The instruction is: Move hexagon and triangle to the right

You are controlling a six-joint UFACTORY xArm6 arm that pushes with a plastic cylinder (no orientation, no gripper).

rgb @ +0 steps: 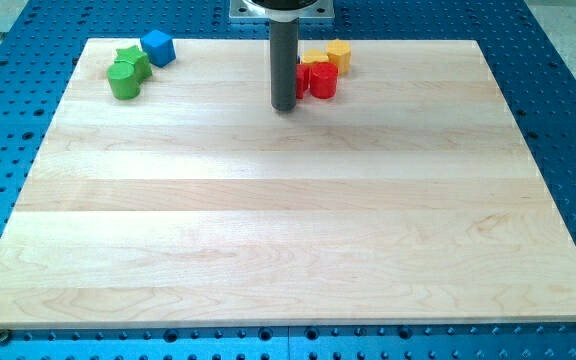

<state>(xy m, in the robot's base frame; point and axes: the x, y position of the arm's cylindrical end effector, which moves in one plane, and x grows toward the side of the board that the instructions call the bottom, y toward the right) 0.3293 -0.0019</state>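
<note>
My tip (285,107) is being held against the red hexagon's (323,80) left face; light, rigid, slide-prone. No gripper fitted; nothing held.

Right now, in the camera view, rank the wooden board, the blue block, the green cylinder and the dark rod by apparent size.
1. Light wooden board, by far the largest.
2. Dark rod, ending at my tip just left of the red blocks.
3. Green cylinder and blue block: too alike to rank.
</note>
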